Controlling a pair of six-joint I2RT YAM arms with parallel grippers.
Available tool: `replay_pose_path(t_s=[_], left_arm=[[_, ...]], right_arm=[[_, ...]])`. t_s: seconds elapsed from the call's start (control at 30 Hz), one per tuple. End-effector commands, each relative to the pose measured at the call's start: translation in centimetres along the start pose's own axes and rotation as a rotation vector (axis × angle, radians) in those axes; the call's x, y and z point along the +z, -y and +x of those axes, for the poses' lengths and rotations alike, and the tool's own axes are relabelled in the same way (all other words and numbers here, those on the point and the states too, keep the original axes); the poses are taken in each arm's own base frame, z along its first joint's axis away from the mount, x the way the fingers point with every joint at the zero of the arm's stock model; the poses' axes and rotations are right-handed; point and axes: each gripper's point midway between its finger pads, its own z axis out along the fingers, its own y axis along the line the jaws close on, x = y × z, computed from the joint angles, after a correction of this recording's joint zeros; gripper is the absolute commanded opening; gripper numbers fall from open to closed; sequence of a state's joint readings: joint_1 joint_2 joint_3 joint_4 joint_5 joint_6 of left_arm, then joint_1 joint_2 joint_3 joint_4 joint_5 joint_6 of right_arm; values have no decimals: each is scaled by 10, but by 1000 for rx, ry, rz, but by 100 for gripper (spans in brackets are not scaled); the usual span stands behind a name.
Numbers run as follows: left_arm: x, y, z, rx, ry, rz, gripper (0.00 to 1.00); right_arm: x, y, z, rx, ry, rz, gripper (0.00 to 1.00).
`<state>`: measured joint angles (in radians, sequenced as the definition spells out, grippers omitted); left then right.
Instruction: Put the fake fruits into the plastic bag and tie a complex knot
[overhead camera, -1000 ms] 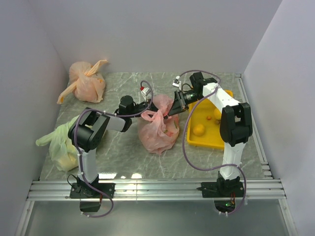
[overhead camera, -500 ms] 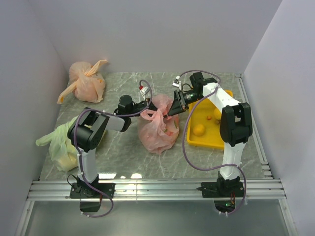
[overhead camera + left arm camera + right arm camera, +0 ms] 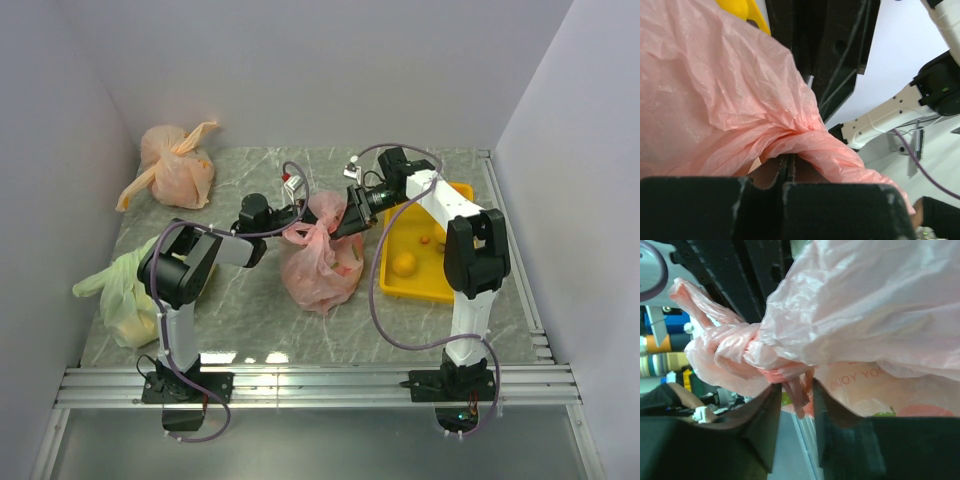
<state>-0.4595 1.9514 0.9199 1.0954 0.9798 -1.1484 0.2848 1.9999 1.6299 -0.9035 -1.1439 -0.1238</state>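
Table (image 3: 250, 330) and everything at its edges lie as they did a second ago: the orange-peach bag (image 3: 175, 165) at upper left, the yellow-green bag (image 3: 120, 295) at the left edge, and the yellow tray (image 3: 430, 280) at right with an orange fruit (image 3: 403, 263) still on it. The plastic bag (image 3: 320, 270) sits at centre frame between the two arms and has not shifted.

The change is at its top. The right arm has swung slightly left, toward the bag. The left tool (image 3: 789, 167), part open a second ago, is now closed flat, with a fold of the bag's pink film pinched in it. The right tool (image 3: 796, 405), closed a second ago, now stands with its jaws apart. The knot (image 3: 740, 352) bunches at the left of its wrist view. A loose end (image 3: 800, 390) hangs between the jaws and seems unclamped, though contact with the pads is hard to rule out.

The hold has therefore passed from right to left. I judge the right tool is free to take a fresh end for a further loop.
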Motion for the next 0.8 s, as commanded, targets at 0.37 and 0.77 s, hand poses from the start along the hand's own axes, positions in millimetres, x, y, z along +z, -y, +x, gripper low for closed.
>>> replay_pose_path(t_s=[0.37,0.77], left_arm=[[-58,-11,12,100,-77,-123,23],[-161,16,-22,388,-230,-368,99]], right_arm=[[-4,-4,-5,-66,-4,10,0],[-13,-9,-9,-168,-6,75,0]])
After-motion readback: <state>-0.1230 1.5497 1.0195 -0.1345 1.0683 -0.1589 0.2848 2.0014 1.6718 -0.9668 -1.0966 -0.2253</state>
